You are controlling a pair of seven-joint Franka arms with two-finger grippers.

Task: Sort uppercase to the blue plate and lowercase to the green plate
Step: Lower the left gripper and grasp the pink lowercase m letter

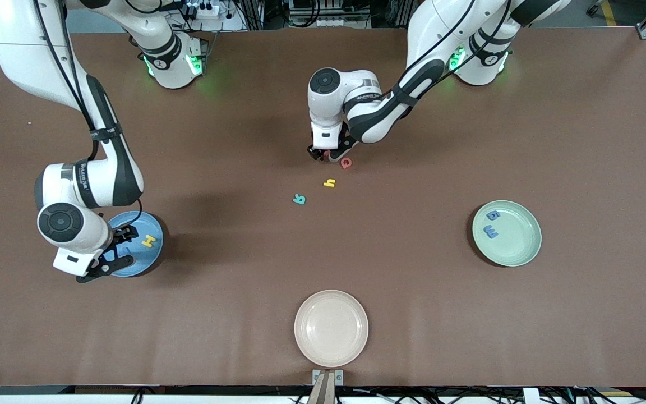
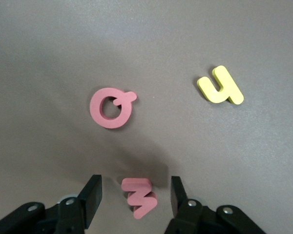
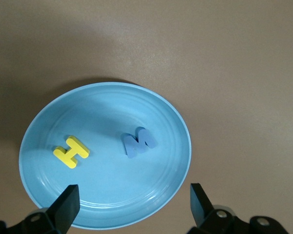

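L gripper (image 2: 134,195) low at surface centre, jaws apart astride red w (image 2: 139,196), not clamped yet. R gripper (image 3: 132,204) over blue plate (image 1: 155,255) nr R-arm edge, jaws apart, empty. Done: H (image 1: 148,241), W (image 3: 139,142) on blue; g (image 1: 493,215), m (image 1: 490,230) on green plate (image 1: 519,252). Left: w, h (image 1: 330,183), Q (image 1: 346,163), R (image 1: 299,198).

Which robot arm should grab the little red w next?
The left one, probably. The left gripper is open with the red w between its fingers on the table. The right gripper hangs open over the blue plate, away from it.
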